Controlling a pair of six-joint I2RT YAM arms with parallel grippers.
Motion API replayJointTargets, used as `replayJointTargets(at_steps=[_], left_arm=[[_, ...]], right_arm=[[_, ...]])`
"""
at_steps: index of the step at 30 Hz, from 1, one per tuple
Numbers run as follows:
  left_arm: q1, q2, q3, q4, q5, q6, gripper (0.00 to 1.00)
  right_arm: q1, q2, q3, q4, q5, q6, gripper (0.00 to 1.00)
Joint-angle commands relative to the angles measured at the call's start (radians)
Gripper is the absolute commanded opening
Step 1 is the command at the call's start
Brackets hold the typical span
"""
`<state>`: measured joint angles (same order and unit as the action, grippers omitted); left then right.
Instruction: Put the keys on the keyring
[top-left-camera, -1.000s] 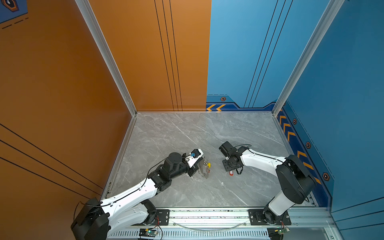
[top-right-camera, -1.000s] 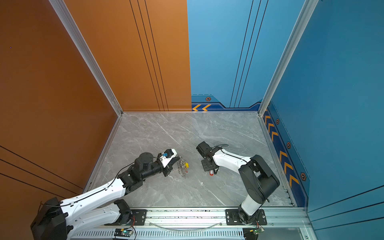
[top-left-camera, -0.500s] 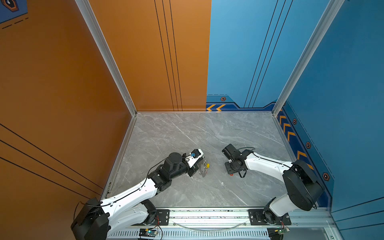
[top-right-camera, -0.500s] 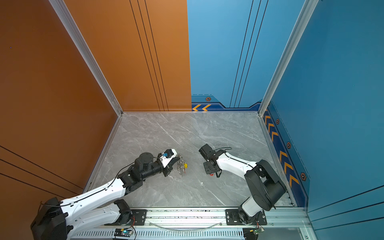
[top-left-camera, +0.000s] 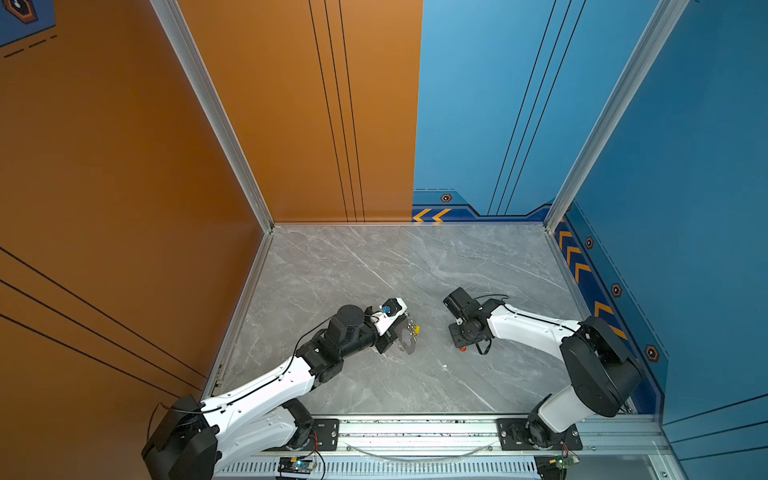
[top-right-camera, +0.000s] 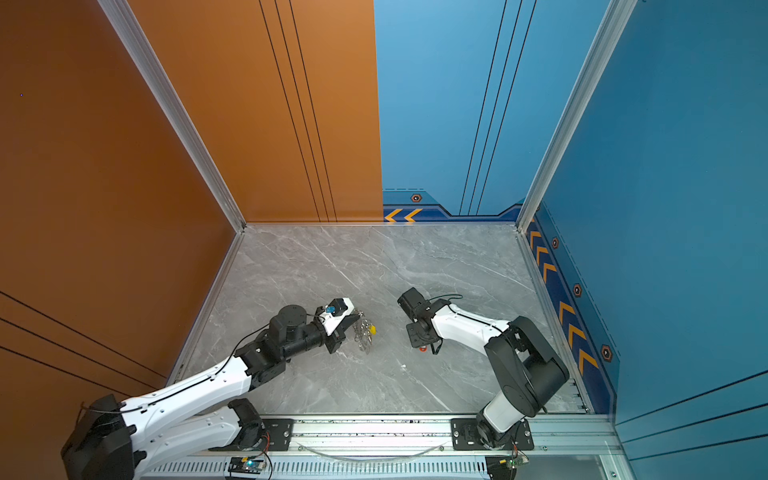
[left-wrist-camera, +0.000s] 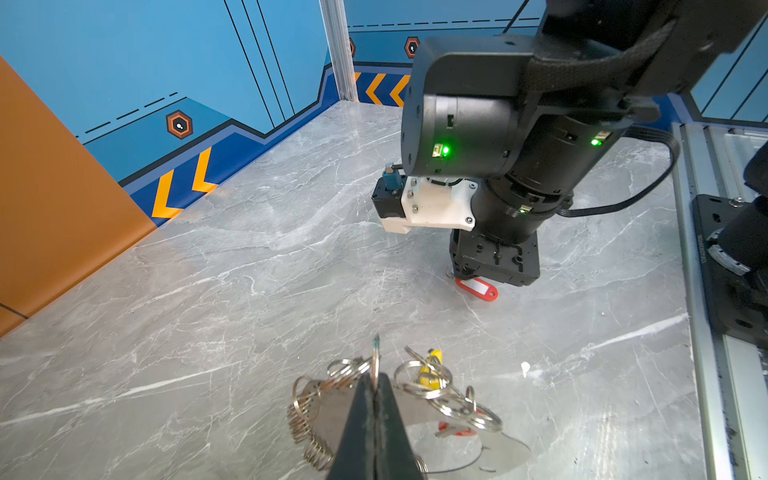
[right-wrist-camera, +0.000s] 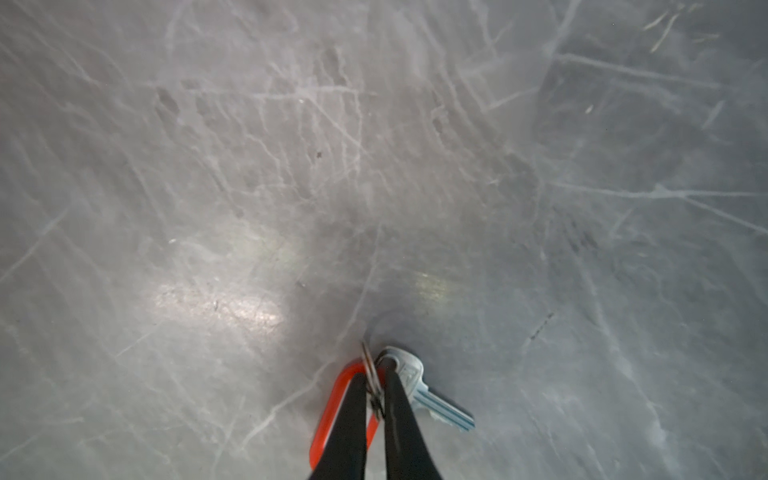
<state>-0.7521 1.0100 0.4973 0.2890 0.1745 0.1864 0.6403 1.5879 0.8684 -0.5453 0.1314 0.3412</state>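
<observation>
A: Grey marble tabletop, orange and blue walls around. Reading it as a dial in a top view: found the ring chain close to the hub. Within it, the keyring, pinched on edge by the left gripper, jaws pressed fully together on the wire.

B: Confirmed from the left wrist view. Also spotted a yellow-tagged key caught among those loose rings, just beside the jaws. And out toward 4 o'clock?

A: Found the right gripper there, pointing down at the marble. Straddling a thin split ring joining a silver key to a red tag. Jaws drawn close on either side, with a sliver of gap showing. Cannot tell about a firm hold.

B: Looks like the pick-up, then, with threading not yet begun. Worth fearing what?

A: Squirting the thin wire out sideways by clamping off-centre. Catching only the ring's edge, then dropping key and tag back on the stone. Scraping the fingertips by pressing too low.

B: Further on, missing the keyring's split because of a swinging key. Or snagging the loose chain and dragging the yellow one along.
</observation>
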Motion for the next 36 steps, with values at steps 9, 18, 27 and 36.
replayJointTargets(at_steps=[9, 18, 27, 36], left_arm=[[-0.007, 0.006, 0.003, 0.047, -0.011, 0.004, 0.0], [-0.006, 0.011, 0.004, 0.047, -0.006, 0.003, 0.0], [-0.012, 0.04, 0.018, 0.047, 0.151, -0.001, 0.0], [-0.024, 0.044, 0.027, 0.03, 0.283, 0.007, 0.0]], right_arm=[[0.002, -0.007, 0.021, -0.016, 0.029, -0.011, 0.0], [0.043, -0.256, 0.044, -0.045, 0.001, -0.174, 0.0], [0.055, -0.548, -0.073, 0.185, -0.231, -0.31, 0.0], [0.136, -0.623, -0.138, 0.288, -0.367, -0.369, 0.0]])
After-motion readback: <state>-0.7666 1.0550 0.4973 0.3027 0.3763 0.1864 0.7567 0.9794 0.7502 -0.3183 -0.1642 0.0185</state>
